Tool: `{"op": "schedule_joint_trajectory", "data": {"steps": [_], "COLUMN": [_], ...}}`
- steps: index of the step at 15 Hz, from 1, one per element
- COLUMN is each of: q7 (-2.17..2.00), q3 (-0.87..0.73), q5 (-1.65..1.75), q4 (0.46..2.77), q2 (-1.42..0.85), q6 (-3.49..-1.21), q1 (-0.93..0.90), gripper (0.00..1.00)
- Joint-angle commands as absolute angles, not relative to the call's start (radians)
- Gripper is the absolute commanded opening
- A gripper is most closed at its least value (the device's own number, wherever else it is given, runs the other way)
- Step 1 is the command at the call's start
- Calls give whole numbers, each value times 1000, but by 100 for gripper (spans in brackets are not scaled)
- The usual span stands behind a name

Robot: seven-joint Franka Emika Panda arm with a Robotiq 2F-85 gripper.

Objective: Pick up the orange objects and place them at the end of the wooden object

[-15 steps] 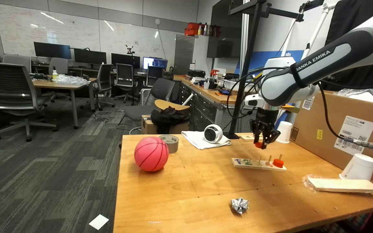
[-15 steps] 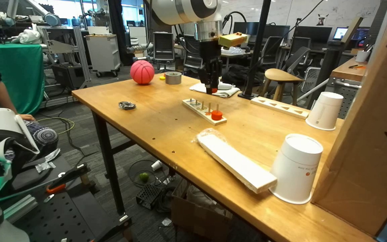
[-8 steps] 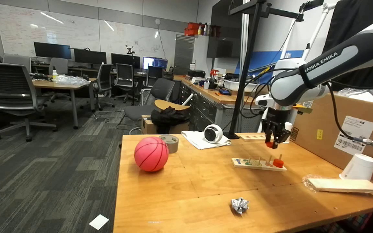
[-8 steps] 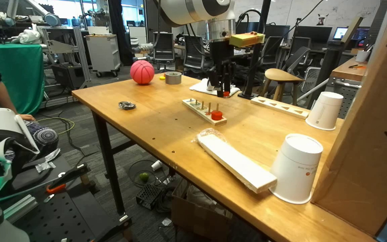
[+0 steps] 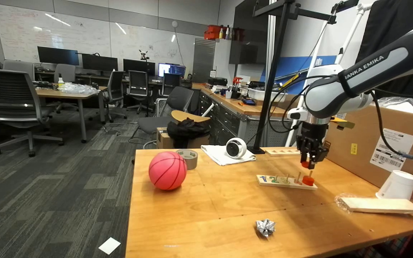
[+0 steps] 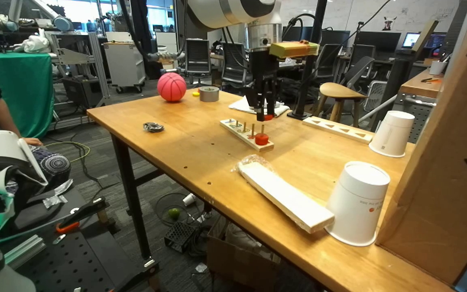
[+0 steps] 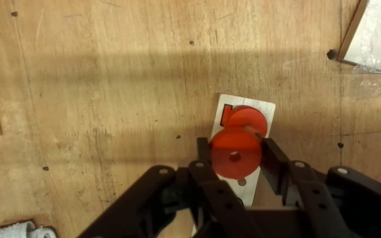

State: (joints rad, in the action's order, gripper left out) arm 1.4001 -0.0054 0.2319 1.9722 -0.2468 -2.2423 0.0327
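The wooden object is a pale, narrow board with upright pegs and painted numbers (image 5: 260,181) (image 6: 268,147); part shows in the wrist view (image 7: 248,191). An orange-red disc (image 5: 308,180) (image 6: 261,139) (image 7: 251,117) sits around its end peg. My gripper (image 5: 308,165) (image 6: 266,116) (image 7: 236,150) is shut on another orange-red disc (image 5: 304,164) (image 6: 268,117) (image 7: 223,145), with a finger against each side of it. The held disc is above the board's end, apart from the peg. In the wrist view it overlaps the lower disc, its hole not lined up with the peg.
A pink ball (image 5: 167,170), tape roll (image 5: 191,160) and white cloth (image 5: 215,154) lie on the table. A plastic-wrapped pale slab (image 6: 282,196), white cups (image 6: 357,207) (image 6: 391,136), a triangle-cut board (image 6: 337,130), crumpled foil (image 5: 265,227) and a cardboard box (image 5: 364,143) stand around.
My gripper has carried the held disc across to above the board's end with the seated disc, and has stayed at about the same height. The board and seated disc have not moved.
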Motion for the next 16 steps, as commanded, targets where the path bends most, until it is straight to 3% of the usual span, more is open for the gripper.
{"op": "schedule_joint_trajectory", "data": {"steps": [1,16], "q7": [1364,1381], "q3": [-10,8], "q5": [250,184], "q4": [2017,2050], "q2": [-196,-202], "q6": [-2232,-2249], "q1": [44,57], "gripper": [17,17]}}
